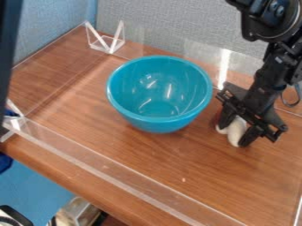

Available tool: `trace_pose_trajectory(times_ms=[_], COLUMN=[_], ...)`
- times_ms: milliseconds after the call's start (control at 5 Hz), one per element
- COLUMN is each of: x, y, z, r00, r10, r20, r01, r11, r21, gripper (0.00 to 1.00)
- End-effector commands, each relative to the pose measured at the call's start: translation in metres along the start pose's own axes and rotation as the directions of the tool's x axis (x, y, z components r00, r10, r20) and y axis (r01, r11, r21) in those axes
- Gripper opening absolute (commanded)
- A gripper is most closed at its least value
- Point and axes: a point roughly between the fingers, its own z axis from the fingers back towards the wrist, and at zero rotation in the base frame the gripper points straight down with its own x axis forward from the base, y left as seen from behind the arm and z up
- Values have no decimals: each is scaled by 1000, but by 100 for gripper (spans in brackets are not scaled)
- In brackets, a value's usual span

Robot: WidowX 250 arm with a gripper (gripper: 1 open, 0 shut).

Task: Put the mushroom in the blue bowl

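Clear acrylic wall [112, 190] runs along the near table [71, 84] edge; bare wood on the left. Blue bowl [160, 93] sits mid-table, glossy, deep. Just right of it, gripper [245, 126] points down, jaws clamped around cream-white mushroom [237, 131] at the tabletop.

Glossy teal blue bowl [160, 93] upright; pale mushroom [237, 132] just beside

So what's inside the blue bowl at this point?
Nothing visible: the blue bowl shows only its glossy inner wall. The mushroom sits outside, beside it on the table, between the gripper fingers.
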Motion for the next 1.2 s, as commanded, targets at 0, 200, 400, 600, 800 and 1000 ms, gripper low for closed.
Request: trace_pose_trajectory(times_ms=[0,200,400,600,800,1000], x=[0,-4,-8,-14,-23,-32], y=[-1,2,4,4,1,-2], z=[-5,-6,-6,-6,-1,3], r00=[1000,1000,999,994,998,999], r10=[-17,-28,-39,-105,-61,-17], r20=[10,15,20,33,33,33], r01=[17,28,40,106,61,17], r11=[1000,1000,999,994,998,1000], r21=[-5,-7,-9,-9,-8,-7], gripper=[0,0,0,0,0,0])
